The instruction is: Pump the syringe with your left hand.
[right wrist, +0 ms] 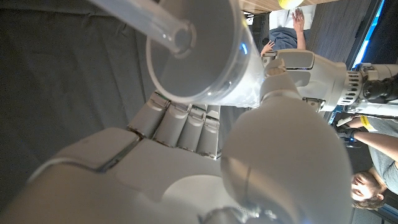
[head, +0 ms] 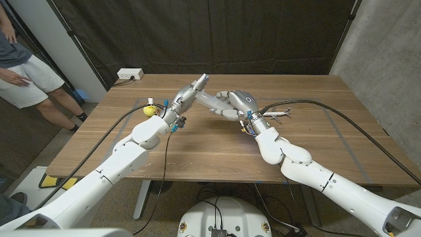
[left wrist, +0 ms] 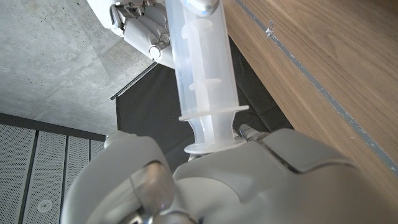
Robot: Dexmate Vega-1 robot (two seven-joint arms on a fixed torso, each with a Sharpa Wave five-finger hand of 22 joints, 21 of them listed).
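A clear plastic syringe (head: 212, 103) is held above the middle of the wooden table (head: 316, 164), between my two hands. My right hand (head: 235, 103) grips its barrel (right wrist: 205, 62), with the fingers (right wrist: 180, 127) curled under it. My left hand (head: 189, 91) reaches in from the left and is open beside the plunger end. In the left wrist view the plunger's disc (left wrist: 214, 147) sits against my left hand (left wrist: 249, 186), a short way behind the barrel's flange (left wrist: 214, 112). The barrel (left wrist: 202, 56) runs on to my right hand's fingers (left wrist: 146, 28).
A white power strip (head: 129, 74) lies at the table's far left corner. A person (head: 23, 69) stands beyond the table's left side, and people (right wrist: 367, 180) show in the right wrist view. Black cables (head: 316, 105) trail over the table along both arms.
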